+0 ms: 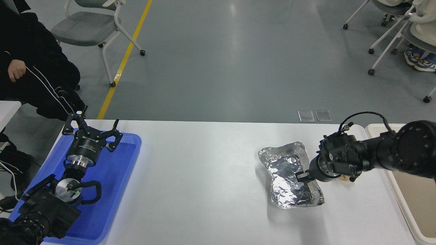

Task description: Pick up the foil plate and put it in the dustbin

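The foil plate [284, 183], crinkled silver with raised edges, lies on the white table right of centre, and its far end looks tilted up. My right gripper [301, 176] reaches in from the right and is shut on the plate's right rim. The dustbin [407, 217], cream-white with a thick rim and a beige inside, stands at the table's right edge, partly behind my right arm. My left gripper [91, 127] is parked at the lower left, its fingers spread open above the blue tray.
A flat blue tray [115, 190] lies at the table's left under the left arm. A small tan scrap [341, 178] shows below my right wrist. A person in black sits at the far left, and wheeled chairs stand on the floor beyond.
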### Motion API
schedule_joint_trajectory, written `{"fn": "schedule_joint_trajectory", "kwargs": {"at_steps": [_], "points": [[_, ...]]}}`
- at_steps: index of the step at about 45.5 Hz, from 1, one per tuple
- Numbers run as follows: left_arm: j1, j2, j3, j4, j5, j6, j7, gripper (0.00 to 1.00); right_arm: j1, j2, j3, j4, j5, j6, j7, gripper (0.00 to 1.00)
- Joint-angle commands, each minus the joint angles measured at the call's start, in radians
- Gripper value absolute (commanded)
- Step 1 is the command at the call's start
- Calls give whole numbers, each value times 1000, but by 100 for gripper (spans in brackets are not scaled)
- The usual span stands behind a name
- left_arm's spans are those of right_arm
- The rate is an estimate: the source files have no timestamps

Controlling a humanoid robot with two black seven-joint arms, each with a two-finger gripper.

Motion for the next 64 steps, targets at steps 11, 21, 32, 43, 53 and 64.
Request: {"fn": "schedule_joint_trajectory", "kwargs": {"at_steps": [11,21,32,43,53,64], "points": [[0,1,0,0,0,0,0,100,637,-223,-109,613,-2,65,0,0],[0,1,0,0,0,0,0,100,988,-276,-153,721,7,264,2,0],[2,1,0,0,0,0,0,100,1245,-324,-159,725,7,484,3,0],[2,1,0,0,0,0,0,100,1374,-351,-199,725,7,484,5,0],[2,1,0,0,0,0,0,100,1394,-361,-210,725,2,484,3,0],[2,3,0,0,0,0,0,100,1262,-359,-253,679,-27,484,3,0]]}}
